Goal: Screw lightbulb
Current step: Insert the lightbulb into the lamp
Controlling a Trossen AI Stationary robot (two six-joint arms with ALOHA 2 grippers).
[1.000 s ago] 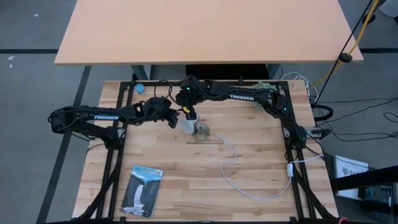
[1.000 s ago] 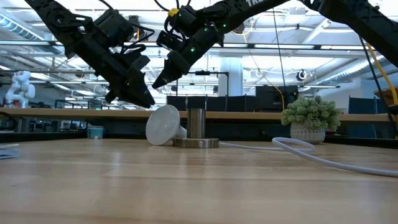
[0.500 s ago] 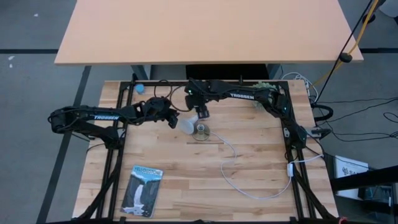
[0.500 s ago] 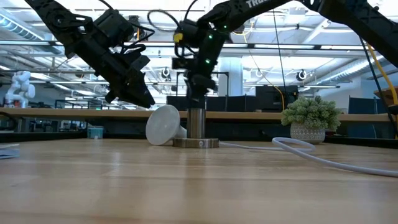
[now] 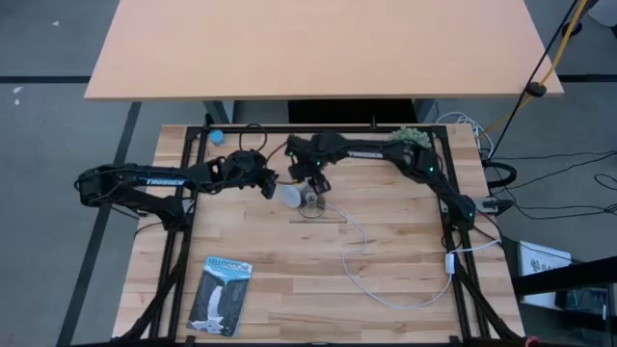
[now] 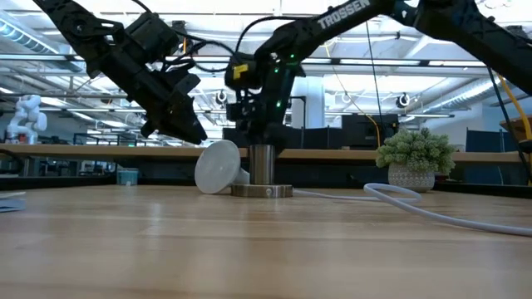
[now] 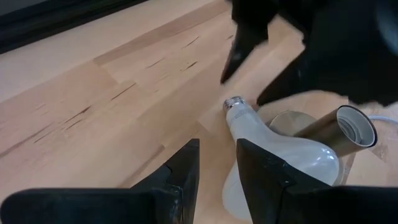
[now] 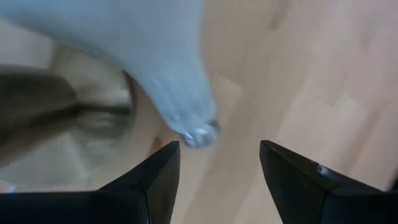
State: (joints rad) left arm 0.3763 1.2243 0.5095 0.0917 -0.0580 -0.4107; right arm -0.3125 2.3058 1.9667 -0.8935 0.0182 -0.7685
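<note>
The white lightbulb lies on its side on the table, right beside the round socket disc. Its frosted globe faces the table's left and its silvery screw base points toward the far edge. The socket's upright metal tube stands on the disc. My right gripper is open and points down, its fingers on either side of the bulb's screw base without touching it. My left gripper is open and hovers just left of and above the globe.
A white cord runs from the socket toward the table's right near part. A flat blue book or magazine lies near the left front. A small potted plant stands at the far right. Bare wood lies in front of the socket.
My right gripper has moved from up and far of the bulb toward the socket and down. It has tipped from a slant to pointing down, and its open fingers now stand at the bulb's screw base. The bulb and my left gripper have stayed put.
</note>
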